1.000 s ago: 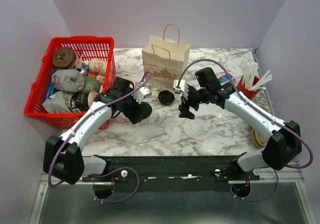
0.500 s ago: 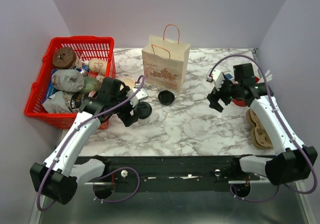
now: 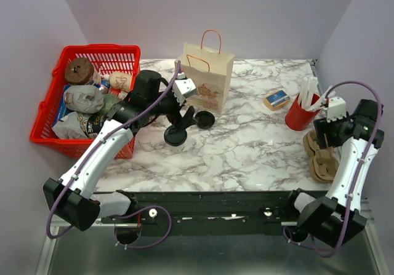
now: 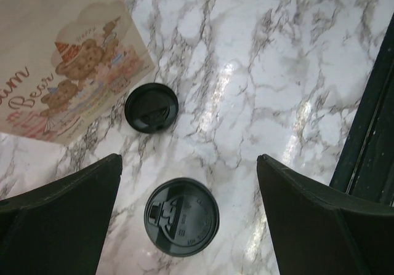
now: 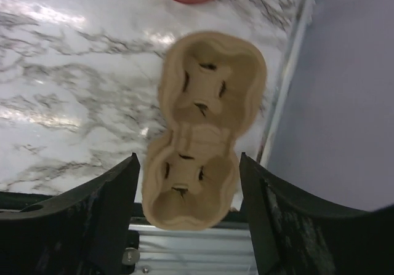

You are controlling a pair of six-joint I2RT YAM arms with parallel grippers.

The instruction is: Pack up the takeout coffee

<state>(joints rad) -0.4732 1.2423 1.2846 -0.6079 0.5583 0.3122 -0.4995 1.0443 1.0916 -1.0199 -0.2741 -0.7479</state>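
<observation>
- The takeout coffee (image 4: 181, 216), a small cup seen from above by its round black lid, stands upright on the marble desk (image 3: 246, 152), in front of the paper bag (image 3: 212, 72) and a little to its left.
- The left pincer (image 4: 189, 158) hangs over that cup with its jaws spread as wide as they go. In the left wrist view the cup sits between the two fingers (image 4: 61, 219) with a clear gap on each side, and nothing is in its grip.
- A loose black lid (image 4: 151, 107) lies flat on the desk between the cup and the bag, just off the bag's lower edge and apart from the cup.
- The bag stands upright with red handles and a printed bear picture on its front.
- The right pincer (image 5: 188, 158) is at the far right edge of the desk, above a tan cardboard cup carrier (image 5: 203, 127). Its jaws are partly apart, one finger on each side of the carrier's narrow middle. Whether they touch it cannot be told, and it lies flat on the desk.
- A red cup (image 3: 300, 116) holding white sticks stands just beyond the carrier.
- A red basket (image 3: 101, 47) full of wrapped goods sits at the left edge of the desk.
</observation>
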